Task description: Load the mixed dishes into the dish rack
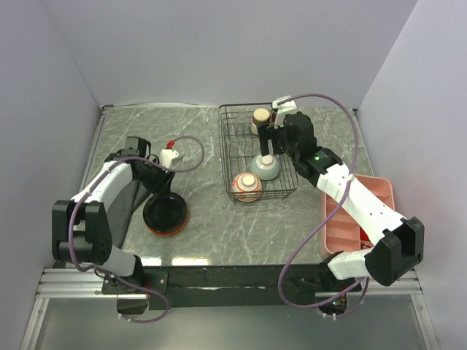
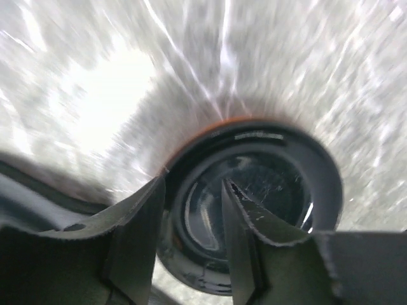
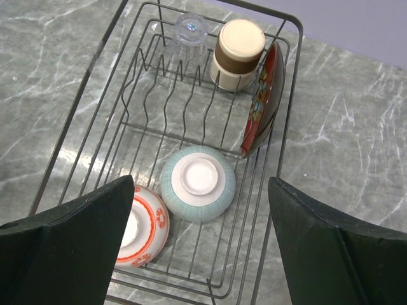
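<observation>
The black wire dish rack [image 1: 232, 157] holds the tan cup [image 3: 236, 54], the red floral bowl [image 3: 264, 98] on edge, the mint-green bowl [image 3: 197, 184] upside down and the reddish bowl with white base [image 3: 146, 225] upside down. My right gripper [image 3: 202, 184] hangs open and empty above the mint bowl [image 1: 265, 168]. The teal plate with orange-red rim [image 1: 166, 214] looks dark and sits left of the rack. My left gripper [image 2: 193, 184] is partly open over its rim, one finger outside and one inside the plate [image 2: 273, 184].
A clear glass [image 3: 191, 32] stands upside down at the rack's far end. A pink compartment tray [image 1: 339, 216] lies at the right. A black cloth [image 1: 130, 203] lies left of the plate. Walls close off three sides.
</observation>
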### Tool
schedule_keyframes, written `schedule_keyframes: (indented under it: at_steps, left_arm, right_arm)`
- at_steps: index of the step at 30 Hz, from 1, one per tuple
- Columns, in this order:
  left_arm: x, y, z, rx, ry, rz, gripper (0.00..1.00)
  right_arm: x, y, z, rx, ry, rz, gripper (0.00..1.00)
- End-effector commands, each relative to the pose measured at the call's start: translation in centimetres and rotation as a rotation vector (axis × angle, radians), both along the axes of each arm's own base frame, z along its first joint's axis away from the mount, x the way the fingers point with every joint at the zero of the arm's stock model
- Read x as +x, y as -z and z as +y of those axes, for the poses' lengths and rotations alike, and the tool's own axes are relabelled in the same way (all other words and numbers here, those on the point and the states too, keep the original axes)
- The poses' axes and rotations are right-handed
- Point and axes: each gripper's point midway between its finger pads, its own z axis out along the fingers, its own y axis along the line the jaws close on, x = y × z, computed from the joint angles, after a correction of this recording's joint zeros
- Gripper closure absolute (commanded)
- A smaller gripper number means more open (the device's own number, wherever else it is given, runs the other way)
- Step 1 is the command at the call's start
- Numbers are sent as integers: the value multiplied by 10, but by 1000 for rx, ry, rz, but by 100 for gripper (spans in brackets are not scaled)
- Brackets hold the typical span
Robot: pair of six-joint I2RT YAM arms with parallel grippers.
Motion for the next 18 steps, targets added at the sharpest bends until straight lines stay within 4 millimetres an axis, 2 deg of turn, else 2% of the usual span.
schedule_keyframes:
  at_steps: [1, 4, 8, 11, 16, 18]
  left_arm:
    - [10, -51, -14, -84, 41, -108, 51]
    - [14, -44, -5, -35, 21, -133, 44]
    - [3, -10, 8, 45, 46, -88, 41]
    - [3, 9, 17, 96, 51, -75, 39]
    - [0, 29, 17, 91, 79, -25, 38]
    - [-3, 36, 15, 81, 85, 16, 41]
  right_arm:
    - [-2, -18, -5, 51, 5, -54, 7]
    - [-2, -15, -4, 51, 1, -45, 7]
    - [1, -14, -2, 53, -5, -37, 7]
    - [2, -18, -2, 58, -7, -39, 7]
    - [-2, -16, -2, 59, -19, -33, 7]
    - [-4, -14, -3, 56, -19, -31, 7]
